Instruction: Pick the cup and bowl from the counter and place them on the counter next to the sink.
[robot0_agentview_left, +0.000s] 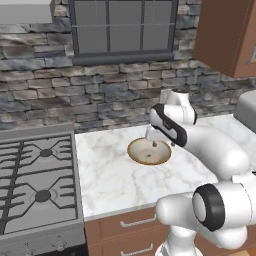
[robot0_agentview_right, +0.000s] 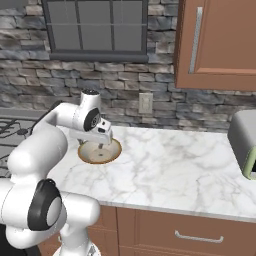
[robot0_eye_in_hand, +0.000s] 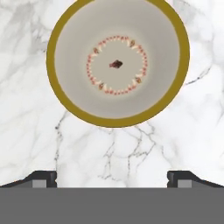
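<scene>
The bowl (robot0_agentview_left: 139, 153) (robot0_agentview_right: 108, 152) (robot0_eye_in_hand: 117, 65), round with a golden-brown rim and a pale inside ringed with small reddish specks, rests on the white marble counter (robot0_agentview_left: 110, 175) (robot0_agentview_right: 170, 160) (robot0_eye_in_hand: 26, 131). My gripper (robot0_agentview_left: 154, 142) (robot0_agentview_right: 101, 143) (robot0_eye_in_hand: 112, 178) hangs above the counter beside it, pointing down, open and holding nothing. In the hand view the bowl lies ahead of the two dark fingertips (robot0_eye_in_hand: 43, 177), which stand wide apart over bare marble. The cup and the sink are out of view.
A grey gas stove (robot0_agentview_left: 37, 185) (robot0_agentview_right: 10, 131) borders the counter on the left. A pale boxy appliance (robot0_agentview_right: 245, 142) (robot0_agentview_left: 248, 110) stands at the far right. A stone wall with a window runs behind, and a wooden cabinet (robot0_agentview_right: 215, 40) hangs above the right side.
</scene>
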